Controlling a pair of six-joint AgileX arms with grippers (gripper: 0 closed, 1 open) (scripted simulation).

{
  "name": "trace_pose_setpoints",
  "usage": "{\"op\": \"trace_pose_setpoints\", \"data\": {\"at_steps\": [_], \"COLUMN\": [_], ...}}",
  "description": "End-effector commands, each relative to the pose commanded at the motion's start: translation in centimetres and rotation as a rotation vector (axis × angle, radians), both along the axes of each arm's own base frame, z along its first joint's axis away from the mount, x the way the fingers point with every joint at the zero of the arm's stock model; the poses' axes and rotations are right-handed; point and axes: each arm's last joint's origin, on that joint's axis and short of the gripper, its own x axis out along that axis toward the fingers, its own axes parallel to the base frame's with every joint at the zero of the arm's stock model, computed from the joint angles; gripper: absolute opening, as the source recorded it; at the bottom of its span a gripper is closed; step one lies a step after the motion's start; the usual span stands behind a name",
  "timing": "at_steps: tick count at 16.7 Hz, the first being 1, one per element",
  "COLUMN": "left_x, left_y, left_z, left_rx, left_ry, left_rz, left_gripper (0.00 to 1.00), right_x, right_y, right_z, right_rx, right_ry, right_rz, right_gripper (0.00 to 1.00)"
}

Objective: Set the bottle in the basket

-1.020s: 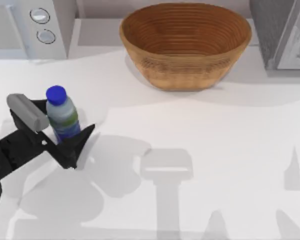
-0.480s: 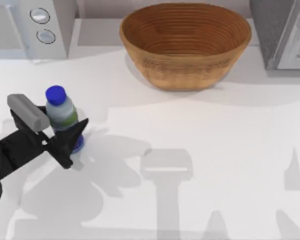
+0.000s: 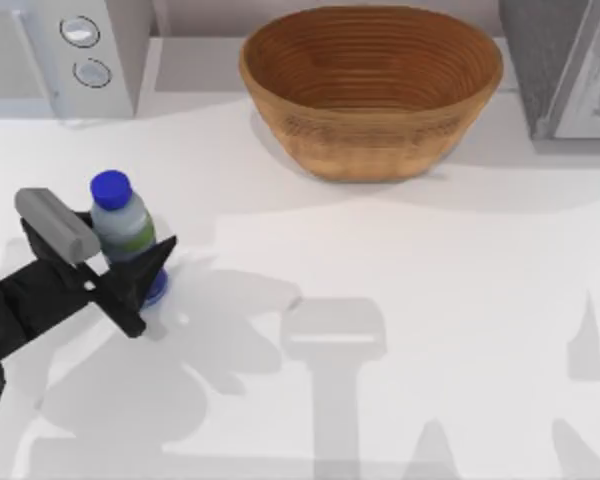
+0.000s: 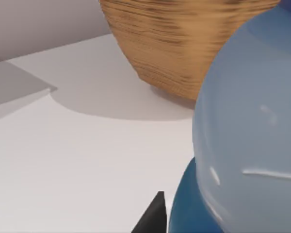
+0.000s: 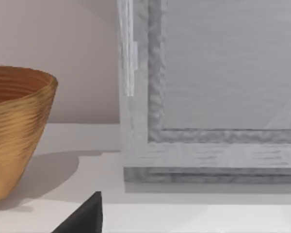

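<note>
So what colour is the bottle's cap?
Blue; the bottle cap shows best from the top view.

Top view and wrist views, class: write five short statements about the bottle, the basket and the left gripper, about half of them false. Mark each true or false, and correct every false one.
1. The bottle stands upright on the table. True.
2. The bottle lies inside the basket. False: it is on the table at the left, well apart from the basket.
3. The left gripper is shut on the bottle's lower half. True.
4. The basket sits at the near edge of the table. False: it sits at the far edge, near the middle.
5. The bottle's cap is red. False: the cap is blue.
</note>
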Motion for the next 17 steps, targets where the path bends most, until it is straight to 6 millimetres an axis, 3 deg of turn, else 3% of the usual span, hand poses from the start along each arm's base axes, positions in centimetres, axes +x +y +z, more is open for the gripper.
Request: {"op": "trace_pose_setpoints", "data": {"at_steps": [7, 9, 13, 17], "left_x": [0.0, 0.1, -0.4, -3.3], "left_y": [0.1, 0.9, 5.5, 9.9], "left_z": [0.0, 0.6, 3.0, 5.9], "left_rx": [0.002, 0.017, 0.073, 0.091], "left_ry": [-0.002, -0.02, -0.06, -0.031], "left_rz": [0.002, 0.012, 0.067, 0.104], "left_gripper": [0.0, 0.0, 0.0, 0.0], "right_x": [0.0, 0.0, 0.0, 0.0], "right_y": [0.0, 0.0, 0.0, 0.0], "right_z": [0.0, 0.0, 0.0, 0.0], "right_rx": [0.0, 0.0, 0.0, 0.0], "right_ry": [0.0, 0.0, 0.0, 0.0], "right_rz": [0.0, 0.0, 0.0, 0.0], "right_gripper": [1.0, 1.0, 1.0, 1.0]}}
